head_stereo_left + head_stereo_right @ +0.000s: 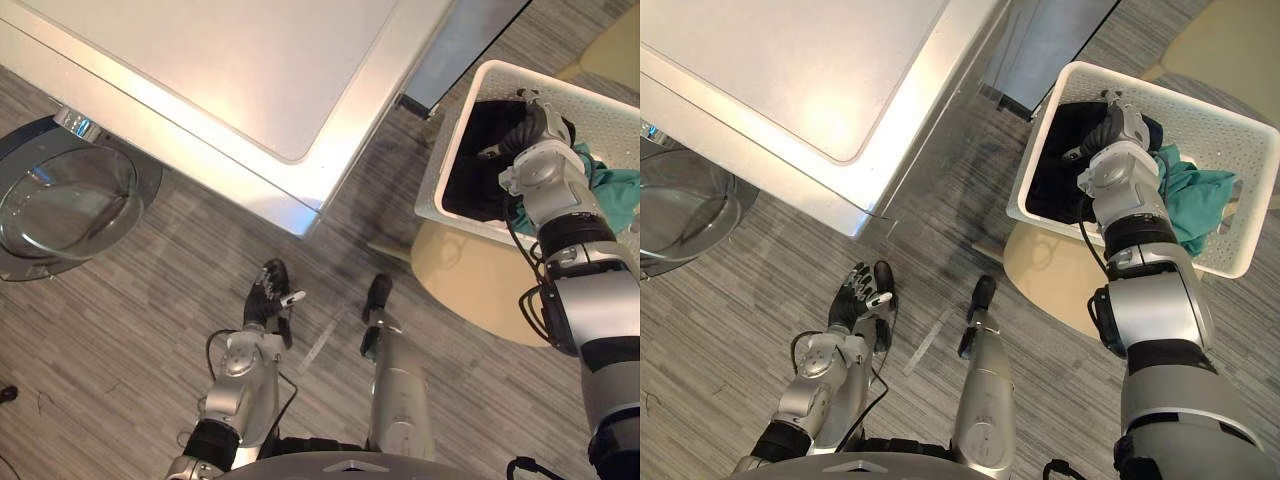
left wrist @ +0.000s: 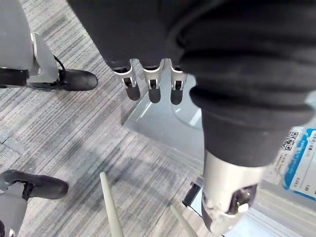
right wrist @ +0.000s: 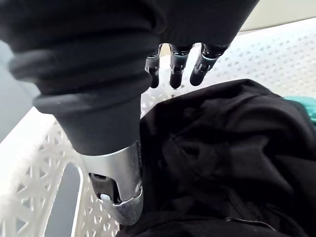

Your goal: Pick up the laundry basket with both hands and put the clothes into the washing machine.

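A white perforated laundry basket (image 1: 447, 150) rests on a round beige stool (image 1: 470, 285) at the right. Inside it lie a black garment (image 1: 472, 175) and a teal garment (image 1: 1195, 195). My right hand (image 1: 535, 125) reaches down into the basket over the black garment (image 3: 222, 148). Its fingers (image 3: 175, 69) are straight and the thumb stands apart, with no cloth held. My left hand (image 1: 268, 292) hangs low over the floor at the lower left, its fingers (image 2: 153, 81) relaxed and holding nothing. The washing machine (image 1: 220, 70) stands at the upper left, its round glass door (image 1: 65, 200) swung open.
Grey striped floor (image 1: 150, 300) stretches between the machine and the stool. A grey panel (image 1: 460, 40) stands between the machine and the basket. Another beige round piece (image 1: 615, 50) sits at the top right corner.
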### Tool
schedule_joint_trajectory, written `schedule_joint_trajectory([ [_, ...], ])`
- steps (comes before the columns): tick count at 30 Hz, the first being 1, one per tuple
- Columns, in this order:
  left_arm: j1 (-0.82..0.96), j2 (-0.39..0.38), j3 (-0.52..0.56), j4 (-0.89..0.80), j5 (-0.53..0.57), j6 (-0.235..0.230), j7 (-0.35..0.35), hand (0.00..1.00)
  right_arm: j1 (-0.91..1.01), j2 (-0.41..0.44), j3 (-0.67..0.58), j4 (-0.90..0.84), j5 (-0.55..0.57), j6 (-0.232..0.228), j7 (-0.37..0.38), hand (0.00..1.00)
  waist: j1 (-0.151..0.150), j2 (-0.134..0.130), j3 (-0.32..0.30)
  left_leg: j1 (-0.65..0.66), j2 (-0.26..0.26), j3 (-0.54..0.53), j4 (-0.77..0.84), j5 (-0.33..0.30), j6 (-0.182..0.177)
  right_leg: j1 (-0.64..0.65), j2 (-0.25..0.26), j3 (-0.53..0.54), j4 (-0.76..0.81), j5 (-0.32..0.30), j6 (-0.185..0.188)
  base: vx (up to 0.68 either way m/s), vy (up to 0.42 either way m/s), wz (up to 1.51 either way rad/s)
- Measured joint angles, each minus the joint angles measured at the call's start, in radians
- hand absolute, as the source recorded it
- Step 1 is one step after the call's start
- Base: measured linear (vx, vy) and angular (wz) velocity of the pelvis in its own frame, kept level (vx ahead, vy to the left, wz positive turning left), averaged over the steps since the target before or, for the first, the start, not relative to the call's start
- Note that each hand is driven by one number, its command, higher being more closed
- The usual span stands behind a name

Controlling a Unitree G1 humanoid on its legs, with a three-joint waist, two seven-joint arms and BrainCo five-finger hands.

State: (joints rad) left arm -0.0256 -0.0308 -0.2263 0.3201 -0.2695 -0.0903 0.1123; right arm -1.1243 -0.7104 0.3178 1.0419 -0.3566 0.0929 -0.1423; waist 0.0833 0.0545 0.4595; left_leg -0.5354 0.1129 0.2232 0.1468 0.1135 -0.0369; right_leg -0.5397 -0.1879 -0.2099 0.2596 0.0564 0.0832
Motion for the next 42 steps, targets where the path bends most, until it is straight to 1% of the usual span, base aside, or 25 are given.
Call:
schedule_joint_trajectory([
  [2,-0.003,-0.005,-0.008,-0.025,-0.009,-0.001,0.008,0.00,-0.036,-0.020,0.058,0.000,0.019,-0.007,-0.001,0.00,-0.002,0.000,0.000,-0.020,0.001,0.005,-0.017,0.003,-0.006,-0.025,-0.002,-0.005,0.004,0.000,-0.001,-0.01,-0.030,0.09],
  [3,-0.007,-0.009,-0.011,-0.037,-0.013,-0.005,0.009,0.00,-0.056,-0.043,0.105,0.000,0.044,-0.011,-0.017,0.00,-0.005,0.000,0.000,-0.030,0.006,0.026,-0.030,0.015,-0.004,-0.041,-0.005,-0.013,0.007,0.000,-0.001,0.00,-0.019,0.12],
  [4,-0.011,-0.011,-0.011,-0.037,-0.014,-0.006,0.010,0.00,-0.062,-0.053,0.121,0.000,0.050,-0.012,-0.020,0.00,-0.006,0.000,0.000,-0.034,0.006,0.027,-0.033,0.019,-0.007,-0.045,-0.006,-0.016,0.008,0.000,-0.001,0.00,-0.024,0.13],
  [5,-0.021,-0.016,-0.014,-0.038,-0.020,-0.007,0.010,0.00,-0.079,-0.082,0.165,0.009,0.068,-0.019,-0.010,0.00,-0.005,0.000,0.000,-0.045,0.006,0.028,-0.041,0.023,-0.007,-0.058,-0.010,-0.021,0.014,-0.002,-0.002,0.00,-0.016,0.09],
  [7,-0.025,-0.020,-0.014,-0.047,-0.026,-0.009,0.010,0.00,-0.097,-0.099,0.207,0.032,0.092,-0.026,-0.003,0.00,-0.005,0.001,0.000,-0.054,0.004,0.036,-0.056,0.030,-0.007,-0.075,-0.015,-0.027,0.023,-0.005,-0.005,0.00,-0.010,0.11],
  [9,-0.025,-0.025,-0.015,-0.066,-0.042,-0.009,0.008,0.00,-0.100,-0.107,0.270,0.057,0.125,-0.030,0.026,0.00,-0.005,0.002,0.001,-0.063,0.008,0.070,-0.070,0.049,-0.009,-0.101,-0.025,-0.034,0.050,-0.021,-0.008,0.02,-0.019,0.15],
  [12,-0.026,-0.027,-0.015,-0.073,-0.044,-0.009,0.005,0.00,-0.096,-0.104,0.322,0.087,0.163,-0.034,0.075,0.00,0.002,0.003,0.001,-0.064,0.004,0.071,-0.080,0.067,-0.001,-0.111,-0.034,-0.043,0.074,-0.039,-0.010,0.04,-0.022,0.13],
  [16,-0.026,-0.027,-0.016,-0.074,-0.044,-0.009,-0.010,0.00,-0.087,-0.102,0.330,0.115,0.174,-0.040,0.119,0.00,0.006,0.003,0.001,-0.062,0.003,0.064,-0.078,0.067,-0.001,-0.114,-0.038,-0.048,0.099,-0.057,-0.014,0.04,-0.023,0.09],
  [19,-0.028,-0.026,-0.020,-0.074,-0.044,-0.009,-0.014,0.00,-0.030,-0.101,0.330,0.114,0.174,-0.047,0.150,0.00,0.006,0.003,0.001,-0.061,0.001,0.060,-0.076,0.068,-0.003,-0.122,-0.046,-0.049,0.129,-0.076,-0.016,0.02,-0.027,0.06],
  [25,-0.041,-0.026,-0.020,-0.074,-0.044,-0.008,-0.017,0.00,0.032,-0.100,0.299,0.114,0.179,-0.047,0.164,0.00,0.007,0.006,-0.001,-0.055,0.001,0.052,-0.070,0.064,-0.013,-0.123,-0.051,-0.051,0.159,-0.094,-0.020,0.00,-0.022,0.04],
  [26,-0.044,-0.026,-0.020,-0.074,-0.044,-0.008,-0.018,0.00,0.040,-0.100,0.295,0.114,0.205,-0.048,0.164,0.00,0.009,0.008,-0.002,-0.054,0.001,0.052,-0.070,0.064,-0.014,-0.124,-0.051,-0.051,0.162,-0.094,-0.020,0.00,0.000,0.00],
  [27,-0.044,-0.027,-0.020,-0.074,-0.044,-0.008,-0.018,0.00,0.047,-0.100,0.293,0.114,0.215,-0.048,0.164,1.00,0.010,0.008,-0.002,-0.054,0.000,0.052,-0.071,0.064,-0.014,-0.125,-0.052,-0.051,0.163,-0.094,-0.020,0.00,0.000,0.00],
  [31,-0.044,-0.026,-0.020,-0.074,-0.083,-0.008,-0.026,0.00,0.077,-0.101,0.252,0.114,0.252,-0.048,0.158,1.00,0.016,0.010,-0.004,-0.056,-0.002,0.052,-0.075,0.067,-0.017,-0.132,-0.055,-0.050,0.173,-0.099,-0.020,0.00,-0.011,0.02],
  [34,-0.043,-0.026,-0.018,-0.079,-0.108,-0.008,-0.031,0.00,0.079,-0.110,0.246,0.114,0.254,-0.049,0.146,1.00,0.016,0.015,-0.037,-0.085,-0.011,0.055,-0.085,0.079,-0.015,-0.180,-0.068,-0.046,0.202,-0.109,-0.020,-0.01,-0.026,0.09],
  [36,-0.041,-0.027,-0.008,-0.112,-0.124,-0.009,-0.030,0.00,0.079,-0.126,0.229,0.112,0.254,-0.056,0.121,1.00,0.015,0.019,-0.050,-0.098,-0.024,0.056,-0.104,0.094,-0.016,-0.215,-0.079,-0.038,0.229,-0.119,-0.020,-0.02,-0.015,0.07],
  [40,-0.044,-0.030,0.003,-0.118,-0.142,-0.017,-0.026,0.00,0.081,-0.123,0.202,0.112,0.254,-0.066,0.064,1.00,0.015,0.025,-0.057,-0.105,-0.031,0.060,-0.127,0.111,-0.017,-0.248,-0.086,-0.025,0.251,-0.126,-0.019,-0.03,-0.014,0.01],
  [42,-0.045,-0.031,0.012,-0.118,-0.158,-0.019,-0.012,0.00,0.084,-0.118,0.153,0.112,0.287,-0.071,0.020,1.00,0.016,0.025,-0.057,-0.115,-0.032,0.062,-0.134,0.118,-0.018,-0.267,-0.086,-0.018,0.253,-0.126,-0.019,-0.04,-0.019,-0.05],
])
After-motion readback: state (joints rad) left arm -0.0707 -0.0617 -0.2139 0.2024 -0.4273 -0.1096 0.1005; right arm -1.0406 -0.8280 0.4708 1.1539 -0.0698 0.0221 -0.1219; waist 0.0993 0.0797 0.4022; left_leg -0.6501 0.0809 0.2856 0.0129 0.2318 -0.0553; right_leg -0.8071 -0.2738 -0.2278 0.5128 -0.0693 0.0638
